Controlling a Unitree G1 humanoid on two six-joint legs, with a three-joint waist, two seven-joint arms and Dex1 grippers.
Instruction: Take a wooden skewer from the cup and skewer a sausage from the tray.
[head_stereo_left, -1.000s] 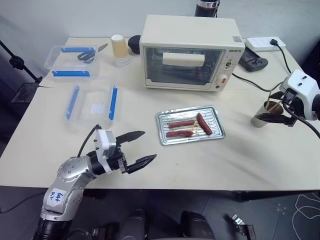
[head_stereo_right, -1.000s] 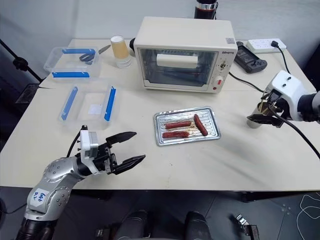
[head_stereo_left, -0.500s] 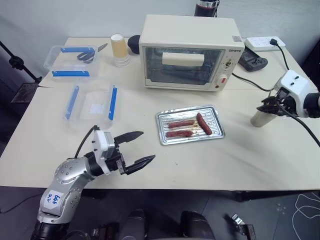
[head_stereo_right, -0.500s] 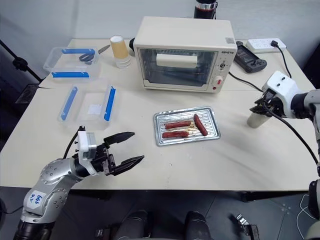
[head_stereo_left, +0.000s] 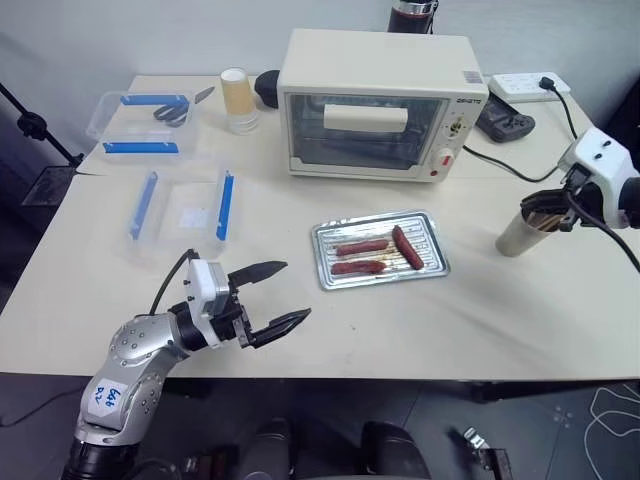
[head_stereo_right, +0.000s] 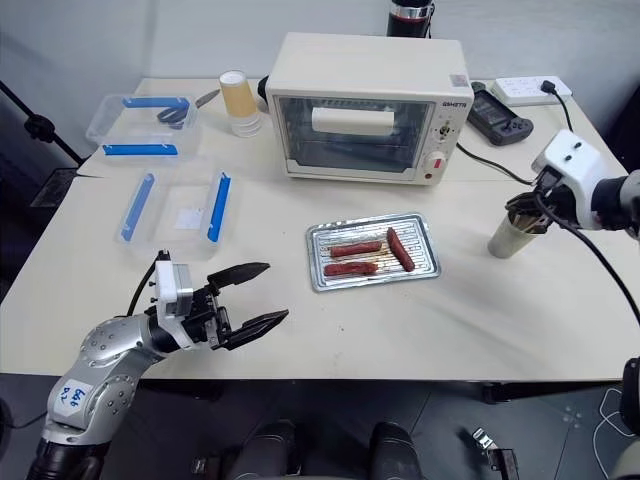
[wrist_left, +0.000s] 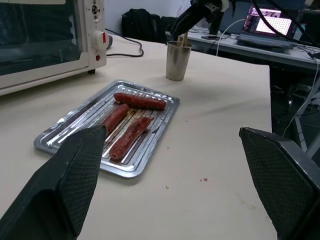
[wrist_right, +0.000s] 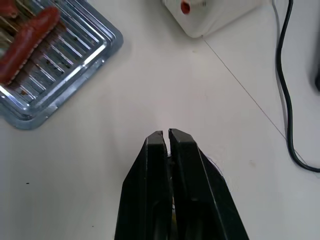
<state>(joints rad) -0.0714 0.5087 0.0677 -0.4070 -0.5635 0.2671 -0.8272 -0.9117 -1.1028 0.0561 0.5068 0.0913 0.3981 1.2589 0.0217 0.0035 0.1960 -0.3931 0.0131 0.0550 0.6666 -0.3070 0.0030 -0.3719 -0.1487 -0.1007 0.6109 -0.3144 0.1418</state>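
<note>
Silver ridged tray (head_stereo_left: 433, 262) at frame centre on the counter (head_stereo_left: 480, 320), holding three reddish-brown sausages (head_stereo_left: 407, 247). One greyish-beige cup (head_stereo_left: 522, 230) at right edge with pale skewers (wrist_left: 183, 39) sticking up. Right gripper (wrist_right: 166, 136) pinched together just above cup; whether it holds a skewer is unclear. Left gripper (head_stereo_left: 283, 294) spread apart, lower left.

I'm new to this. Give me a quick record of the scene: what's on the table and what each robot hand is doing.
tray: silver tray at mid-table, in front of the toaster oven
sausages: three sausages lying in the tray
cup: cup on the table's right side, wooden skewers standing in it
right gripper: right gripper at the cup's top, fingers pressed together
left gripper: left gripper open, near the table's front edge, holding nothing
</note>
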